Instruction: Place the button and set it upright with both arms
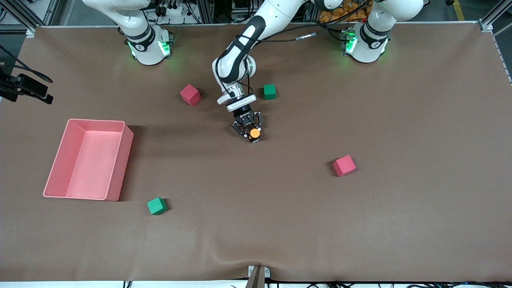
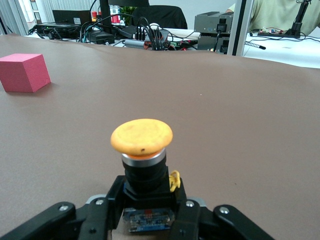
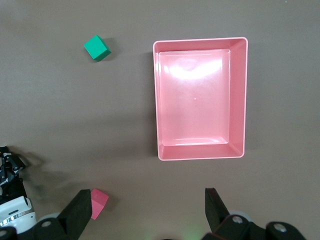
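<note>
- Bench: we log brown covering, cluttered lab desks around.
- Counted: two red cubes, two green cubes, one pink bin.
- Left gripper: jaws opening around the button, nearer the front camera than the pink bin's far rim.
- Right gripper: waiting above the bin, jaws spread.

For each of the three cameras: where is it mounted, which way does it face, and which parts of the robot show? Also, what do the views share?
Front view: high, facing both arms' bases; the left gripper releases the button mid-table.
Left wrist view: low, looking level across the table; the left gripper's jaws opening around the button, a red cube ahead.
Right wrist view: high, looking straight down on the pink bin; the right gripper is open.
Shared: the front and right wrist views both show the pink bin.
</note>
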